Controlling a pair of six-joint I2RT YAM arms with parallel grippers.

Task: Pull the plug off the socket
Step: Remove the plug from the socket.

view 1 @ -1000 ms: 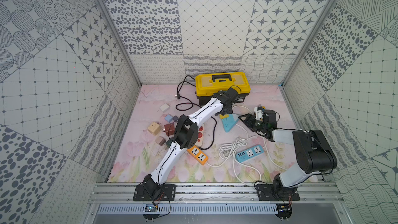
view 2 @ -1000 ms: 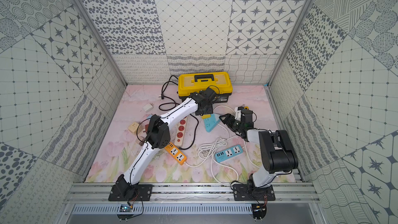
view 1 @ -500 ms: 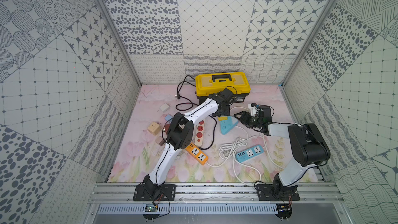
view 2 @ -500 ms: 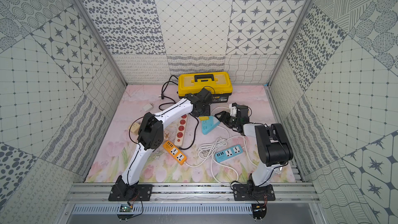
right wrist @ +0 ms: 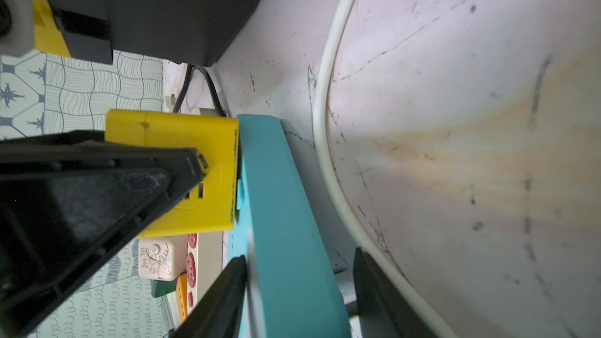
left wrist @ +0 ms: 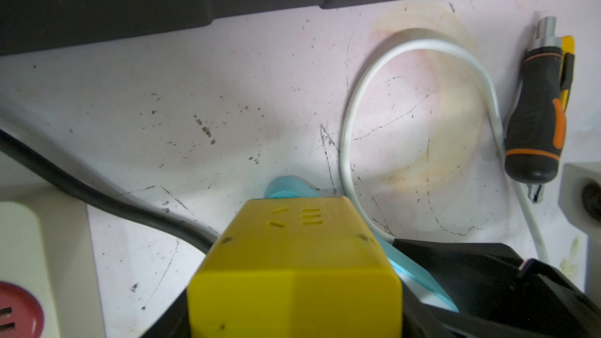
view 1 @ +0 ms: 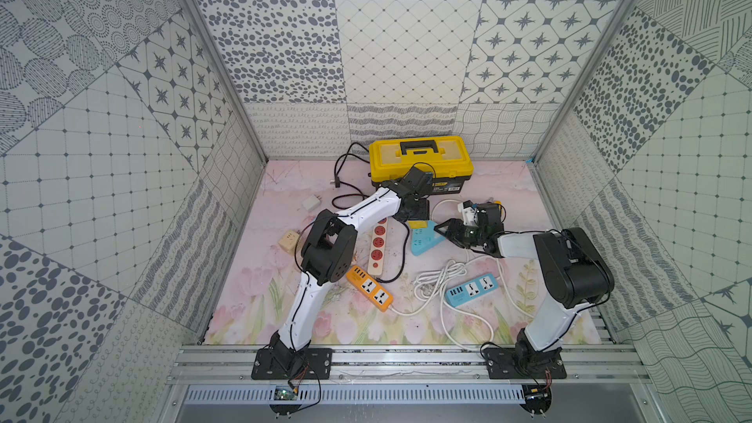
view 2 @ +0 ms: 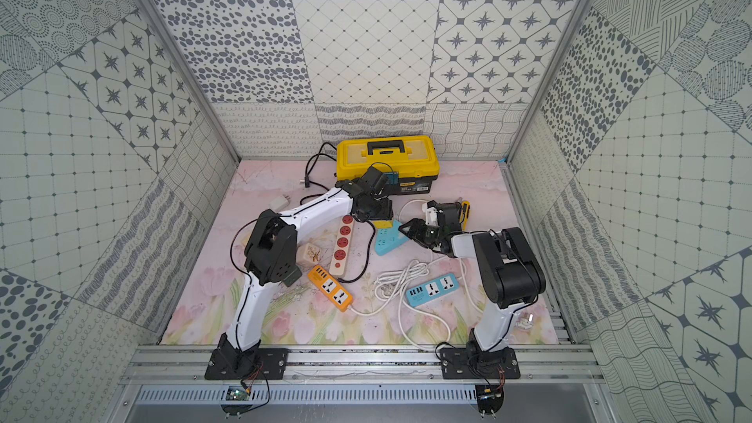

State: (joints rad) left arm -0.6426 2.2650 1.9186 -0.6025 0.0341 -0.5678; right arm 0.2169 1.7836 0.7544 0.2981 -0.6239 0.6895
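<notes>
A yellow cube plug sits plugged into the light blue triangular socket in front of the toolbox. My left gripper reaches down onto it. In the left wrist view my left gripper is shut on the plug, with the socket showing behind it. My right gripper meets the socket's right corner. The right wrist view shows my right gripper straddling the socket: one finger touches it, a gap shows at the other. The plug sits flush against it.
A yellow toolbox stands at the back. A cream strip with red outlets, an orange strip and a blue strip with a coiled white cable lie around the socket. A screwdriver lies beside the looped white cable.
My right gripper has moved left to the socket's corner, and its jaws have narrowed around it. My left gripper has stayed on the plug, shifting only slightly.
</notes>
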